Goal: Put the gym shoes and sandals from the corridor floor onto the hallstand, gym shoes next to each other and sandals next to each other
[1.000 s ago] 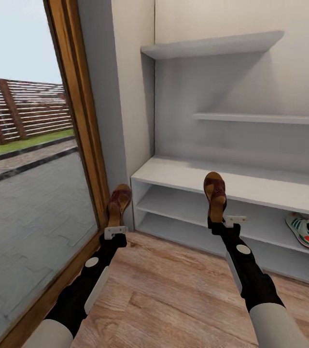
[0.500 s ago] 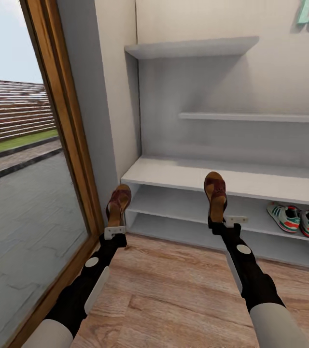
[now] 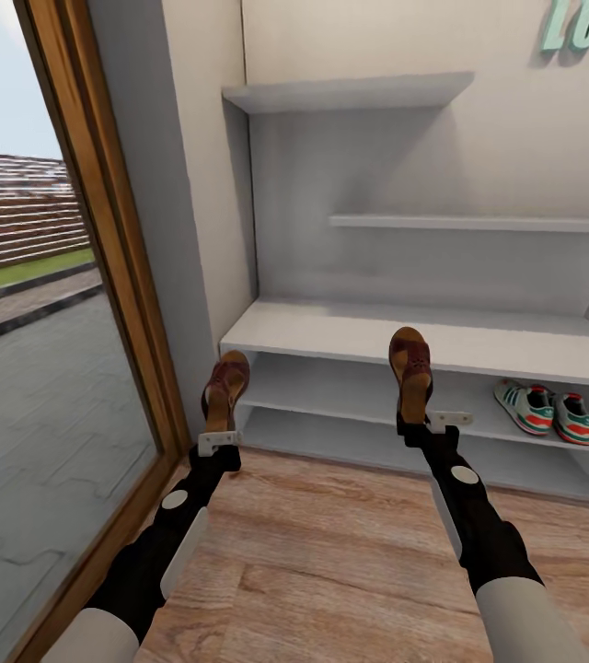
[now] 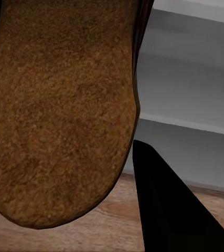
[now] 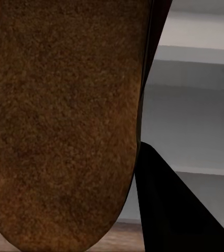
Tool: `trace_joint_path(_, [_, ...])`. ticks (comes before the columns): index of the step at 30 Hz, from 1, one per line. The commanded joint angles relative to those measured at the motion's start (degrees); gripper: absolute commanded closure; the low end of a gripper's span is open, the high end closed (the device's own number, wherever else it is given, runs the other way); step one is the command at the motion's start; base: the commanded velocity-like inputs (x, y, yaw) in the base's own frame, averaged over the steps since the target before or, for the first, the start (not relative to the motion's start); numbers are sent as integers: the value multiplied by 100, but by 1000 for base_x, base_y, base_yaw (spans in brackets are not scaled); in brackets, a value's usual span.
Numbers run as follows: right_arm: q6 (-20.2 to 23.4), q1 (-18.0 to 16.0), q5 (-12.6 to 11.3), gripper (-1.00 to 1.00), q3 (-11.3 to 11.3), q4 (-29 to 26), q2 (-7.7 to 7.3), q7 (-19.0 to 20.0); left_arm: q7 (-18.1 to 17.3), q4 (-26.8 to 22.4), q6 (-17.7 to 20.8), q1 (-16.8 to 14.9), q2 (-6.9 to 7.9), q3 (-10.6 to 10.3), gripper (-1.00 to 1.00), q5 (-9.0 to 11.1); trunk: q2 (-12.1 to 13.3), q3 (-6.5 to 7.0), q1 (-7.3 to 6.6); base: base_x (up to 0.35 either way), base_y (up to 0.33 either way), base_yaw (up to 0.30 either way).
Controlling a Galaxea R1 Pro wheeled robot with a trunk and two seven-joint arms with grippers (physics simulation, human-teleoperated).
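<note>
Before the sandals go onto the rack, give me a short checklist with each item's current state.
1. Left tool holding a sandal: ok.
2. Right tool holding the other sandal: ok.
3. Gym shoes on the rack, side by side on its middle shelf: ok.
4. Free shelf space for two sandals together: ok, bench top and left part of the shelves are bare.
5. Rack within reach: cannot tell; both arms are held out in front of it.
6. Sandals off the floor: ok.
</note>
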Motion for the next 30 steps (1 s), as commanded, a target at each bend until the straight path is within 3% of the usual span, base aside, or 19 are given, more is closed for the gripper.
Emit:
trace_joint_path(1, [36, -2, 41, 100, -2, -10, 0, -10, 38, -11, 32, -2, 3, -16, 100, 32, -2, -5, -1, 0, 0, -56])
trace_joint_path(10, [76, -2, 36, 100, -12, -24, 0, -10, 42, -2, 32, -2, 3, -25, 100, 32, -2, -5, -1, 0, 0, -3])
trace_joint_path(16, [452, -2, 38, 100, -8, -110, 0, -10, 42, -2, 32, -2, 2, -25, 100, 32, -2, -5, -1, 0, 0, 0])
trace_joint_path(21, [1396, -2, 41, 100, -7, -407, -1, -10, 42, 101, 32, -2, -5, -28, 100, 28, -2, -5, -1, 0, 0, 0])
trace_joint_path(25, [2299, -2, 42, 100, -13, -1055, -4, -10, 42, 239, 26, -2, -61, -70, 100, 14, -2, -5, -1, 56, -59, 0])
trace_joint_path(30, [2602, -2, 42, 100, -11, -1660, -5, -10, 42, 273, 23, -2, -105, -91, 100, 2, -2, -5, -1, 84, -121, -69])
